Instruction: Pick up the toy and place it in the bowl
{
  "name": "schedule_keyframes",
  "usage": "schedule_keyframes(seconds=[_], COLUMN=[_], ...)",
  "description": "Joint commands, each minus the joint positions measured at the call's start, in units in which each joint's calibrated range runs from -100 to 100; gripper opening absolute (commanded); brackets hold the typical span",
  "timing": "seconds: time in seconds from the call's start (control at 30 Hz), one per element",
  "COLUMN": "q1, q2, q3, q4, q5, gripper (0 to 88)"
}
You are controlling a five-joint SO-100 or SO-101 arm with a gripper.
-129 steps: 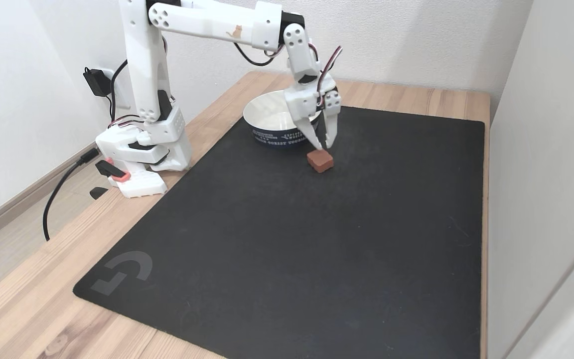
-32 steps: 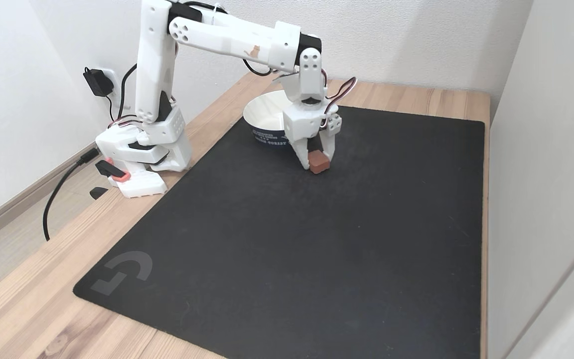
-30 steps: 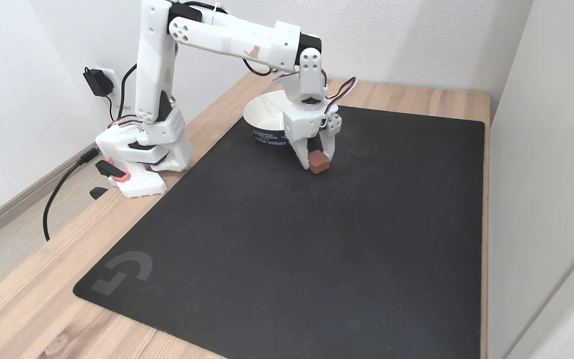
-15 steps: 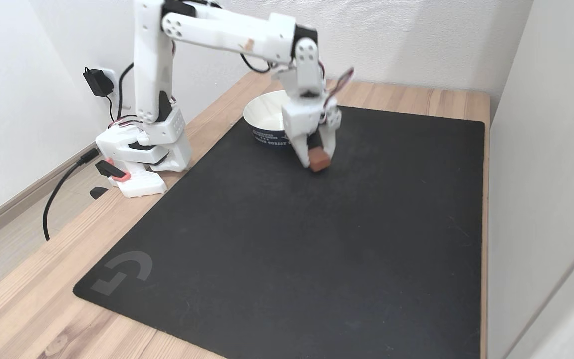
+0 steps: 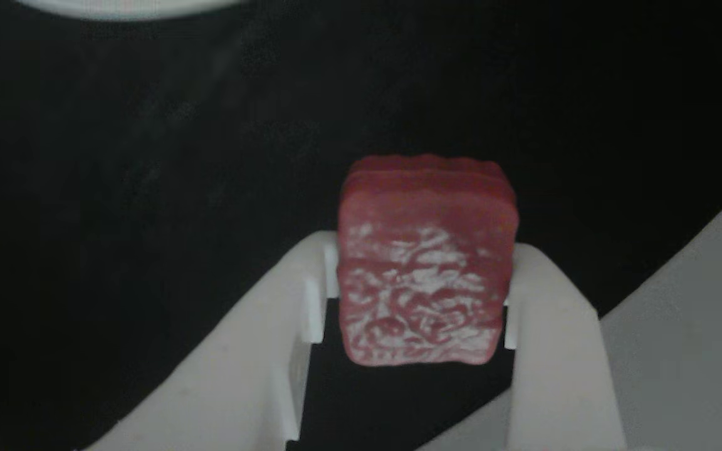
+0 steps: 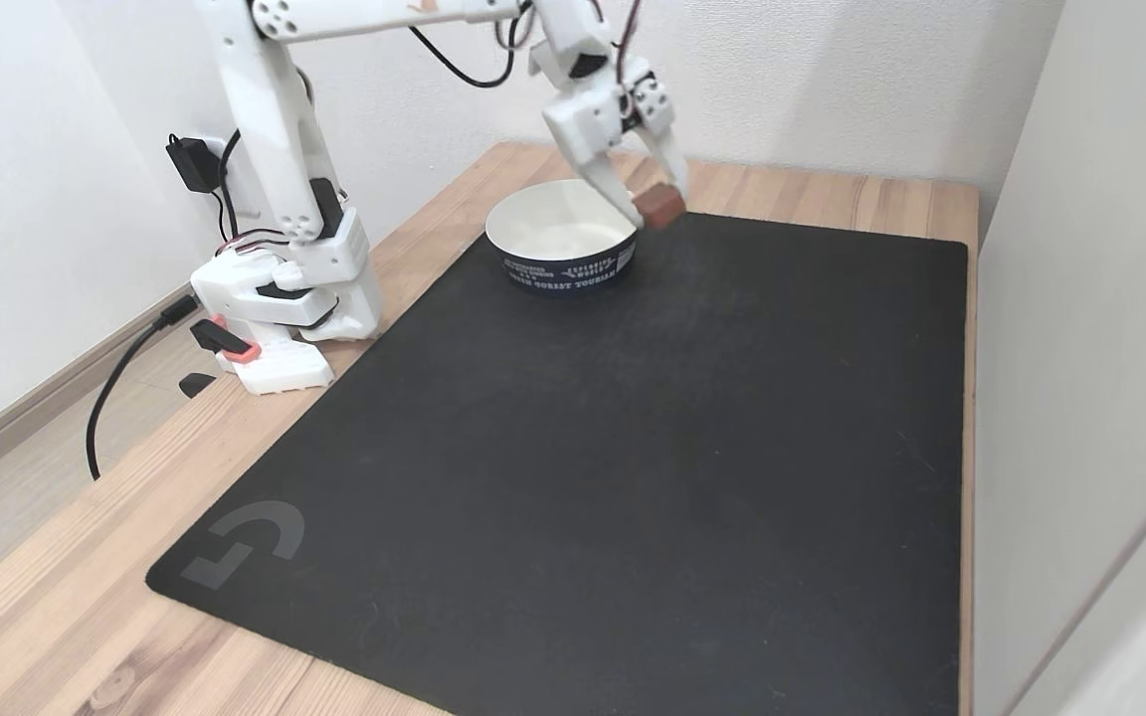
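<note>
**A:** Toy (image 6: pixel 660 207) is off the mat now. In the fixed view it's in the upper middle of the frame, pinched at the tip of the end effector (image 6: pixel 659 211), hanging in the air just to the right of the bowl's rim. Half a second ago it was down low against the black mat (image 6: pixel 583 447), so that's a clean lift.

**B:** Grip looks ok? The close-up other view has the toy (image 5: pixel 427 263) dead centre with a white finger pressed against each side, marbled face toward the camera.

**A:** Yeah, the end effector (image 5: pixel 420 294) is clenched on the toy, both sides touching. About half of the block sticks out past the fingertips though, so I'd guess it could pivot if the arm jerks.

**B:** Where's the bowl in that close-up?

**A:** Just a pale curved sliver at the top left edge (image 5: pixel 129 7). In the fixed view the bowl (image 6: pixel 563 261) sits on the mat at its far left corner, white inside, dark band outside, nothing in it.

**B:** So pick done, place not yet.

**A:** Pretty much. It's beside the rim rather than over the opening, I think. It needs a short swing toward frame left before letting go.
</note>
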State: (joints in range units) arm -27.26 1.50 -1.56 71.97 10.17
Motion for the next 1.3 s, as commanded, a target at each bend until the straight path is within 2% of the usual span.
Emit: schedule_keyframes(seconds=[0.0, 0.27, 0.67, 0.87, 1.03, 1.13, 1.23, 1.27], q1=[-3.06, -9.17, -16.36, -16.95, -16.95, -16.95, -17.03, -17.03], q2=[-5.29, -13.96, -28.13, -35.47, -37.72, -37.72, -37.72, -37.72], q3=[4.31, 20.08, 42.88, 54.33, 55.68, 55.95, 56.22, 56.22], q4=[-2.62, -13.38, -15.32, -23.45, -23.20, -23.03, -22.78, -22.27], q5=[-3.49, -10.48, -16.74, -17.58, -17.21, -17.00, -16.95, -16.95], gripper=[2.3, 2.3, 2.3, 2.9, 3.3, 12.0, 26.5, 26.8])
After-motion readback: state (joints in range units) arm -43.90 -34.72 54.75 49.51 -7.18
